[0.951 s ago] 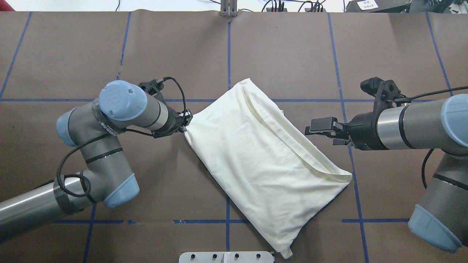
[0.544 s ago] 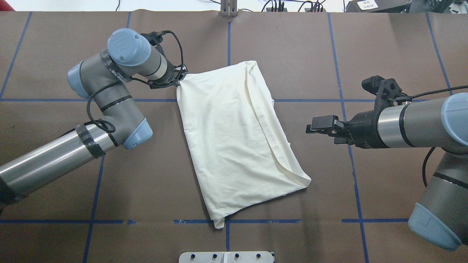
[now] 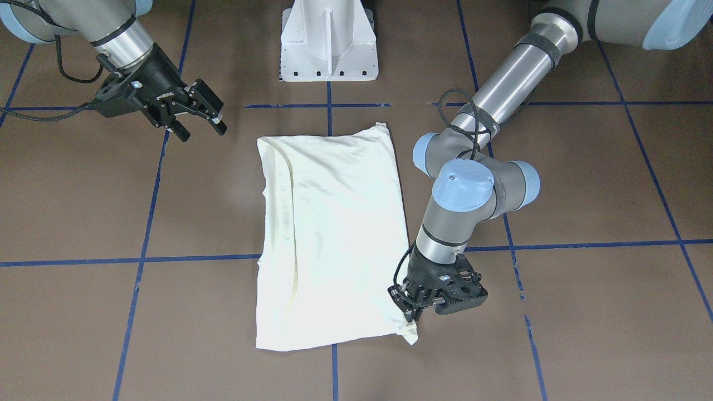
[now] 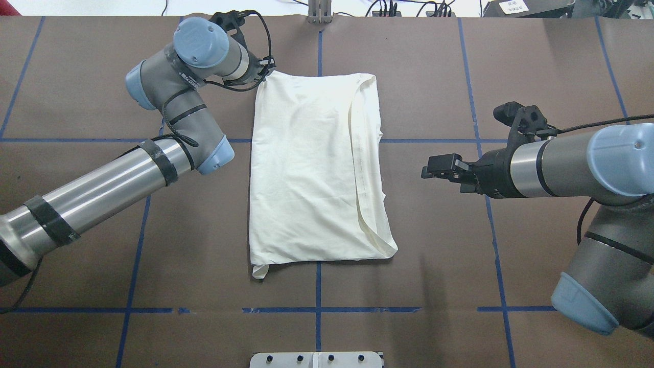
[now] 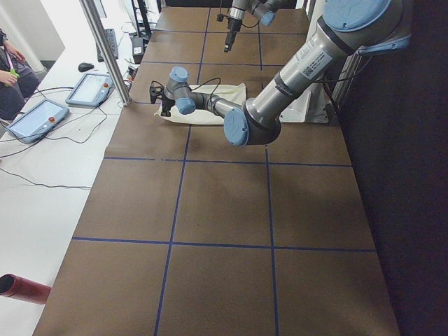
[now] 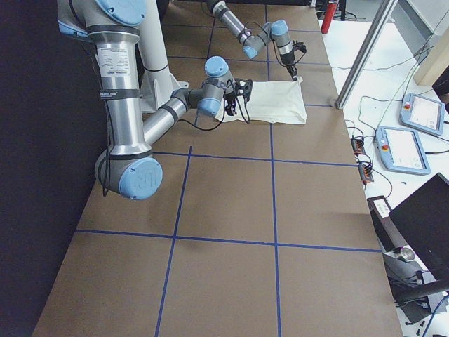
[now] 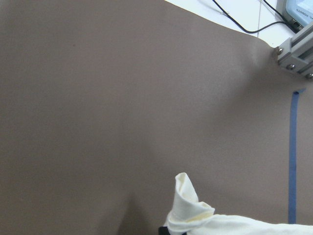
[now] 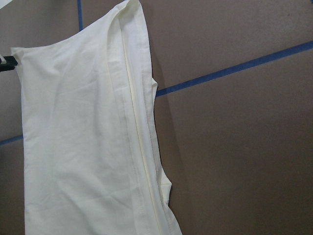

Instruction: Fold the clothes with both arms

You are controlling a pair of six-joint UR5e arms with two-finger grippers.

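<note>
1. Counter (image 4: 536,66) in front of you is covered in brown sheeting crossed by blue tape lines (image 4: 318,286). A white pedestal (image 3: 328,42) stands at the robot's edge. Touchscreen pendants (image 5: 89,87) lie on a white surface past the far edge.
2. Your T-shirt (image 4: 306,168) lies flat mid-counter, folded into a long rectangle, plain cream side up, with a seamed edge running down its right-hand side.
3. Your left end effector (image 4: 264,71) is clenched on the T-shirt's far-left corner, pinching a small tuft of fabric.
4. Your right end effector (image 4: 434,170) hangs released, jaws apart, near the T-shirt's right edge without touching it.
5. Count: one T-shirt, two end effectors, one pedestal, two pendants.
</note>
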